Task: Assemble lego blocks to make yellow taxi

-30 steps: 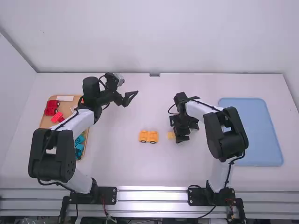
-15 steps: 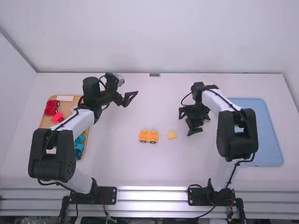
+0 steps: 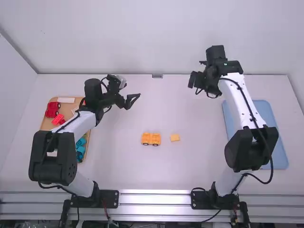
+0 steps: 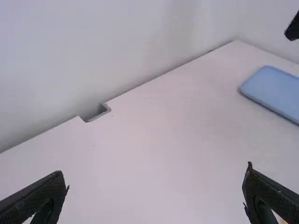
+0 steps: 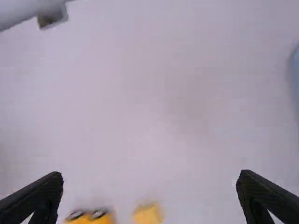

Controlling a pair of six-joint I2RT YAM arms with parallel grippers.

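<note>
Right arm (image 3: 244, 102) has swung away from the small yellow plastic block (image 3: 175, 137) and stretches forward, its black two-finger gripper (image 3: 195, 80) spread and empty. Near that block sits a yellow-orange wheeled plastic car (image 3: 151, 138)

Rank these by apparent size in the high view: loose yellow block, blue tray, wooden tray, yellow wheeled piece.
1. Blue tray
2. Wooden tray, partly covered
3. Yellow wheeled piece
4. Loose yellow block

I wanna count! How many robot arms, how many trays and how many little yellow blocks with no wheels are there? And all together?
Robot arms: 2 (left arm, right arm)
Trays: 2 (brown tray, blue tray)
Little yellow block, no wheels: 1
Total: 5
</note>
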